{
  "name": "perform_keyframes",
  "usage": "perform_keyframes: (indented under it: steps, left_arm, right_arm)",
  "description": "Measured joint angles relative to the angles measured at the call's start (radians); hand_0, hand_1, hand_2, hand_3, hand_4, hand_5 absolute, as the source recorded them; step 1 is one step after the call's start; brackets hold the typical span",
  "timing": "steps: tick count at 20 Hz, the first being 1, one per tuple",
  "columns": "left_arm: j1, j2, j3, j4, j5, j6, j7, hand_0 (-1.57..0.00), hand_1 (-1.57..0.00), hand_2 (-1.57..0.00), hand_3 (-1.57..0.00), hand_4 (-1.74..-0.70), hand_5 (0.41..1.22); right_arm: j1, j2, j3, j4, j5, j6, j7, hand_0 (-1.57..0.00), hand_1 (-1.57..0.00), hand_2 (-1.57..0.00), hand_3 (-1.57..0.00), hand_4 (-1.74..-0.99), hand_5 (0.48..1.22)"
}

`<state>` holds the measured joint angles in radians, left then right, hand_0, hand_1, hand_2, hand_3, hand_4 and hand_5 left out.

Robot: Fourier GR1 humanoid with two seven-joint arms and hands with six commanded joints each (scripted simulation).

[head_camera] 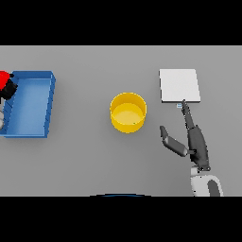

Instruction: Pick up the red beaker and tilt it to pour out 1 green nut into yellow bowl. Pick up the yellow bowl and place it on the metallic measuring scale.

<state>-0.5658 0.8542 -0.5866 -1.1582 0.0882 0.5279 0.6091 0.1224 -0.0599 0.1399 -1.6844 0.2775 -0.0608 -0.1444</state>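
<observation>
One right hand (pixel 197 144) shows at our lower right, fingers straight, thumb splayed toward the yellow bowl (pixel 128 112), grasping nothing; fingertips reach just short of the metallic scale (pixel 179 85). Red beaker (pixel 4 78) is held in our left hand at far left (partly cut off) over the blue tray (pixel 51 97).

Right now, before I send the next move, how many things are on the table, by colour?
Yellow: 1, the yellow bowl
Blue: 1, the blue tray
White-grey: 1, the scale
Red: 0, the red beaker is in our left hand, cut off at the left edge
Total: 3
</observation>
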Motion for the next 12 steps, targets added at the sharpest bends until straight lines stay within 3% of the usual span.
perform_keyframes:
  steps: [1, 2, 3, 5, 8, 12]
  left_arm:
    - [0.007, 0.011, -0.017, -0.011, 0.002, -0.013, -0.004, -1.57, -1.57, -1.57, -1.50, -1.53, 0.865]
    - [0.011, 0.029, -0.028, -0.026, 0.017, -0.044, -0.004, -1.56, -1.45, -1.43, -1.36, -1.37, 0.830]
    - [0.020, 0.026, -0.036, -0.030, 0.031, -0.090, -0.019, -1.46, -1.18, -1.19, -1.13, -1.23, 0.803]
    - [0.031, 0.054, -0.032, -0.067, 0.080, -0.179, -0.026, -0.93, -0.76, -0.77, -0.72, -1.03, 0.758]
    - [0.029, 0.091, -0.034, -0.105, 0.121, -0.271, -0.015, -0.48, -0.39, -0.39, -0.37, -0.88, 0.710]
    - [0.030, 0.087, -0.026, -0.094, 0.146, -0.303, -0.031, -0.19, -0.16, -0.16, -0.15, -0.80, 0.679]
  right_arm:
    - [0.007, -0.011, -0.009, 0.000, -0.010, 0.005, -0.013, 0.00, 0.00, 0.00, 0.00, -1.197, 0.664]
    - [-0.004, -0.006, -0.008, 0.012, -0.005, 0.001, 0.004, 0.00, 0.00, 0.00, 0.00, -1.192, 0.663]
    - [0.004, -0.008, -0.005, 0.002, -0.006, 0.006, -0.008, 0.00, 0.00, 0.00, 0.00, -1.188, 0.663]
    - [0.021, 0.000, 0.002, -0.004, -0.006, 0.006, -0.015, 0.00, 0.00, 0.00, 0.00, -1.185, 0.665]
    - [0.013, 0.003, 0.006, -0.017, 0.004, -0.003, 0.004, 0.00, 0.00, 0.00, 0.00, -1.184, 0.667]
    - [0.023, -0.007, 0.003, -0.034, 0.000, 0.004, 0.012, 0.00, 0.00, 0.00, 0.00, -1.188, 0.668]
